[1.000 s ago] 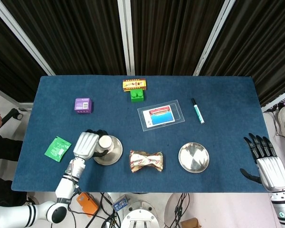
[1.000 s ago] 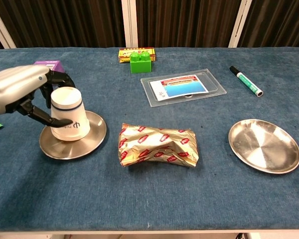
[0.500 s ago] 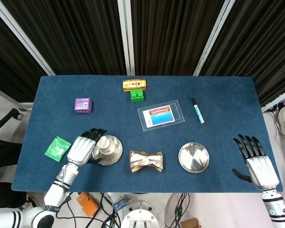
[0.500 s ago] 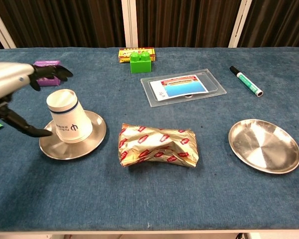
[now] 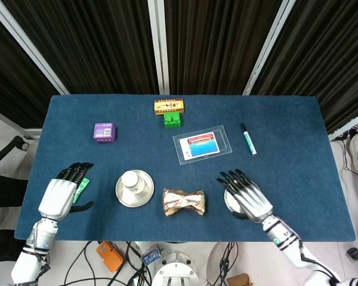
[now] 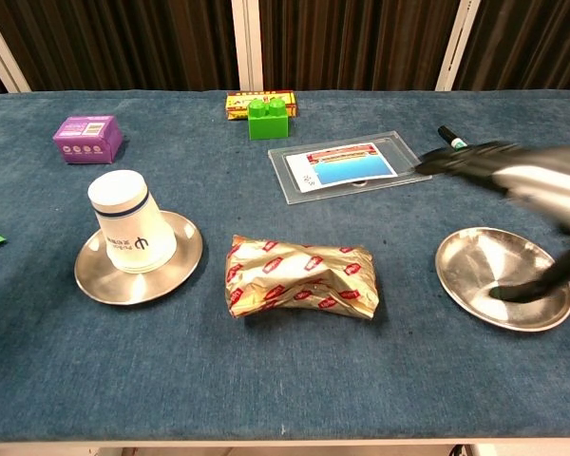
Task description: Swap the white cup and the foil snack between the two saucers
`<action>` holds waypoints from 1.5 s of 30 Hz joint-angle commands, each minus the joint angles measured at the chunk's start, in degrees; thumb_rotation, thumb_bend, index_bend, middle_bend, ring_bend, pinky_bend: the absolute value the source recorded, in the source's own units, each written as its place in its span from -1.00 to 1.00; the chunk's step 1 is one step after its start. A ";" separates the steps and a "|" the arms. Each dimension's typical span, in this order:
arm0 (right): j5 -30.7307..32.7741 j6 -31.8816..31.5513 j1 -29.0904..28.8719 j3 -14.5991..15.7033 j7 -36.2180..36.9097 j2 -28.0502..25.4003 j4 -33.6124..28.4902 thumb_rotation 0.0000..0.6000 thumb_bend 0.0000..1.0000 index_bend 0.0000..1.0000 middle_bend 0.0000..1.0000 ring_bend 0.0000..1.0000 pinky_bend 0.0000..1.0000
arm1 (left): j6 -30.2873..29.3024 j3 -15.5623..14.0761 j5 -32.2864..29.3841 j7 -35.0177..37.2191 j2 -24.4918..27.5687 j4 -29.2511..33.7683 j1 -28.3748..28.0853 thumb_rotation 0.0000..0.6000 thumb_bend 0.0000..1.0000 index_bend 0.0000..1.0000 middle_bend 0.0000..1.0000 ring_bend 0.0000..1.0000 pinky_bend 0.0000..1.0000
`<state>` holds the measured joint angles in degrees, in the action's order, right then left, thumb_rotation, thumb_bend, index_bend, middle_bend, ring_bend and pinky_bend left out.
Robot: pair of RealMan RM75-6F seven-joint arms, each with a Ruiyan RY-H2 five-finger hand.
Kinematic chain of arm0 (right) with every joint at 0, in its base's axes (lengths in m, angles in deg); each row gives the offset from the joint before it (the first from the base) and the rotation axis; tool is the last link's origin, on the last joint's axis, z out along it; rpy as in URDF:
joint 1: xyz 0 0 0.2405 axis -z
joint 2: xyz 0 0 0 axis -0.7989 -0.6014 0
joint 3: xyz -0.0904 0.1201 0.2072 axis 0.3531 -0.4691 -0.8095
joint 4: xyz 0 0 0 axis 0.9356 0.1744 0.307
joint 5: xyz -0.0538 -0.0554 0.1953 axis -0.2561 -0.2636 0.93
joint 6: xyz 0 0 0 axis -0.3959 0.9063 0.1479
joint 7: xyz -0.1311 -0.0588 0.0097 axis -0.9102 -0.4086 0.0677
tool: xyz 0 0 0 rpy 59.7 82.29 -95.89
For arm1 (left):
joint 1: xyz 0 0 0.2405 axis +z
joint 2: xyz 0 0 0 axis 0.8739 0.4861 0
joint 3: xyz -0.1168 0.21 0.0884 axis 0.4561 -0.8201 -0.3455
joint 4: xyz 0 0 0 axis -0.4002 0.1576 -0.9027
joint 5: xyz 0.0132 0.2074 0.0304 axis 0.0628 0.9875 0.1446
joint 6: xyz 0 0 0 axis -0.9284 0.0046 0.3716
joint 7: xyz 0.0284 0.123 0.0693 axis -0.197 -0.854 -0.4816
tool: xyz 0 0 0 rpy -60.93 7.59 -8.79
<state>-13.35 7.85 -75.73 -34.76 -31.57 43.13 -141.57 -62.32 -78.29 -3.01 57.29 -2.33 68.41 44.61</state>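
Observation:
The white cup (image 5: pixel 131 180) (image 6: pixel 131 221) stands upside down on the left saucer (image 5: pixel 144 193) (image 6: pixel 176 271). A crumpled foil snack (image 5: pixel 183 201) (image 6: pixel 302 277) lies on the blue cloth between the two saucers. My right hand (image 5: pixel 248 196) (image 6: pixel 521 180) hovers over the right saucer (image 5: pixel 228 201) (image 6: pixel 484 271), fingers spread and holding nothing; it hides most of that saucer in the head view. My left hand (image 5: pixel 61 195) is open near the table's left front, well left of the cup, and does not show in the chest view.
A green packet (image 5: pixel 82 188) lies under my left hand's fingers. A purple box (image 5: pixel 104 131), a yellow box (image 5: pixel 168 106) with a green brick (image 5: pixel 172 119), a clear card sleeve (image 5: pixel 202 143) and a marker (image 5: pixel 247 139) sit further back.
My left hand let go of the cup and drew back to the left. My right hand swept in from the table's right edge to above the right saucer.

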 commanded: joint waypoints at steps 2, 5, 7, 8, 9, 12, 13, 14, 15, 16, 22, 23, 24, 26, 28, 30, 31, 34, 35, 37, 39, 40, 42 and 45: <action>6.72 6.73 -6.04 -2.88 -3.56 9.04 -0.90 1.00 -0.39 -1.00 -1.00 -1.00 -0.97 | 0.27 0.27 -0.52 2.76 1.10 -1.92 1.39 1.00 -0.93 -0.77 -0.73 -0.73 -0.46; 9.40 7.81 -7.48 -3.46 -5.53 12.56 0.50 1.00 -0.39 -1.00 -0.97 -0.98 -0.90 | 0.54 0.59 -0.51 3.30 1.39 -2.28 1.78 1.00 -0.93 -0.77 -0.73 -0.73 -0.46; 11.25 8.23 -8.28 -3.72 -7.47 14.45 1.65 1.00 -0.39 -1.00 -0.88 -0.91 -0.83 | 0.73 0.88 -0.49 3.78 1.51 -2.42 2.00 1.00 -0.93 -0.77 -0.73 -0.73 -0.46; 11.98 8.22 -8.57 -3.86 -8.31 15.23 2.17 1.00 -0.39 -1.00 -0.85 -0.89 -0.80 | 0.83 0.99 -0.47 4.04 1.55 -2.46 2.08 1.00 -0.93 -0.77 -0.73 -0.73 -0.46; 12.69 8.09 -8.83 -4.02 -9.24 15.99 2.80 1.00 -0.39 -0.96 -0.79 -0.83 -0.74 | 0.97 1.09 -0.46 4.30 1.59 -2.51 2.14 1.00 -0.93 -0.77 -0.73 -0.73 -0.46; 15.93 8.25 -9.58 -4.34 -11.98 17.97 4.33 1.00 -0.37 -0.58 -0.54 -0.52 -0.40 | 1.44 1.41 -0.54 5.03 1.69 -2.66 2.37 1.00 -0.93 -0.77 -0.73 -0.73 -0.46; 16.74 8.23 -9.78 -4.40 -12.60 18.40 4.68 1.00 -0.35 -0.44 -0.46 -0.42 -0.26 | 1.53 1.51 -0.53 5.19 1.70 -2.73 2.44 1.00 -0.93 -0.77 -0.73 -0.73 -0.46; 17.46 8.04 -10.03 -4.40 -13.43 18.90 5.22 1.00 -0.34 -0.36 -0.42 -0.35 -0.19 | 1.60 1.62 -0.47 5.38 1.72 -2.82 2.56 1.00 -0.93 -0.77 -0.73 -0.73 -0.46; 17.74 7.71 -10.16 -4.33 -14.02 19.22 5.64 1.00 -0.33 -0.24 -0.33 -0.26 -0.10 | 1.64 1.69 -0.43 5.47 1.73 -2.89 2.65 1.00 -0.92 -0.77 -0.73 -0.73 -0.46; 17.85 7.25 -10.25 -4.28 -14.42 19.57 6.01 1.00 -0.32 -0.10 -0.24 -0.15 -0.02 | 1.72 1.74 -0.39 5.50 1.74 -2.93 2.73 1.00 -0.91 -0.77 -0.73 -0.73 -0.46; 16.65 3.82 -10.40 -3.94 -14.30 20.35 7.13 1.00 -0.27 0.44 0.17 0.28 0.30 | 2.32 1.99 -0.21 5.00 1.93 -3.14 3.23 1.00 -0.81 -0.77 -0.73 -0.73 -0.49; 16.09 3.23 -10.37 -3.89 -13.83 20.17 7.11 1.00 -0.26 0.47 0.19 0.29 0.31 | 2.34 2.03 -0.17 4.99 1.92 -3.17 3.32 1.00 -0.81 -0.77 -0.73 -0.73 -0.49; 15.49 2.60 -10.28 -3.84 -13.21 19.83 6.91 1.00 -0.25 0.50 0.22 0.31 0.31 | 2.34 2.08 -0.12 5.01 1.93 -3.19 3.41 1.00 -0.81 -0.77 -0.73 -0.73 -0.49; 13.14 0.45 -9.92 -3.77 -10.92 18.59 6.06 1.00 -0.24 0.51 0.24 0.31 0.31 | 2.26 2.25 0.03 5.16 1.95 -3.34 3.62 1.00 -0.80 -0.77 -0.73 -0.73 -0.49; 10.29 -2.19 -9.33 -3.47 -9.23 16.82 5.34 1.00 -0.24 0.52 0.24 0.31 0.31 | 2.17 2.39 0.14 5.48 1.96 -3.49 3.82 1.00 -0.80 -0.77 -0.73 -0.73 -0.49; 7.15 -5.60 -8.24 -2.88 -7.39 14.02 4.63 1.00 -0.24 0.51 0.24 0.31 0.31 | 2.19 2.53 0.22 5.94 2.06 -3.66 4.00 1.00 -0.80 -0.77 -0.73 -0.73 -0.49; 5.87 -7.46 -7.41 -2.49 -6.43 12.13 4.30 1.00 -0.24 0.51 0.24 0.31 0.31 | 2.23 2.58 0.29 6.24 2.13 -3.77 4.09 1.00 -0.80 -0.77 -0.73 -0.73 -0.49; 4.38 -11.20 -4.97 -1.37 -3.39 7.15 4.23 1.00 -0.24 0.50 0.24 0.31 0.31 | 2.40 2.68 0.54 6.80 2.22 -4.17 4.25 1.00 -0.80 -0.77 -0.73 -0.73 -0.49; 4.35 -11.91 -4.26 -0.97 -2.49 5.74 4.44 1.00 -0.24 0.49 0.24 0.31 0.31 | 2.54 2.70 0.62 6.86 2.21 -4.29 4.25 1.00 -0.80 -0.77 -0.73 -0.73 -0.49; 4.69 -12.67 -2.91 0.01 0.01 3.01 5.29 1.00 -0.24 0.46 0.24 0.31 0.31 | 3.09 2.83 0.62 6.59 2.10 -4.49 4.09 1.00 -0.80 -0.77 -0.73 -0.73 -0.49; 5.23 -12.63 -2.15 0.65 2.40 1.40 6.11 1.00 -0.24 0.45 0.24 0.31 0.30 | 3.77 2.99 0.56 6.01 1.91 -4.48 3.80 1.00 -0.80 -0.77 -0.73 -0.73 -0.49; 5.60 -12.35 -1.84 1.01 3.51 0.88 6.99 1.00 -0.24 0.44 0.24 0.31 0.30 | 4.18 3.07 0.56 5.57 1.69 -4.47 3.62 1.00 -0.80 -0.77 -0.73 -0.73 -0.49; 6.03 -11.40 -1.65 1.68 4.44 0.73 8.66 1.00 -0.24 0.42 0.24 0.29 0.30 | 4.62 3.17 0.58 5.10 1.40 -4.43 3.45 1.00 -0.80 -0.77 -0.73 -0.73 -0.49; 6.31 -9.65 -1.64 2.79 5.23 1.64 11.63 1.00 -0.24 0.35 0.24 0.23 0.29 | 4.93 3.26 0.70 4.85 1.03 -4.51 3.41 1.00 -0.80 -0.77 -0.73 -0.73 -0.49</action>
<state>-7.39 -2.91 -77.76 -32.98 -27.17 44.49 -131.71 -57.40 -75.04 -2.33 62.15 -1.28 63.91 48.03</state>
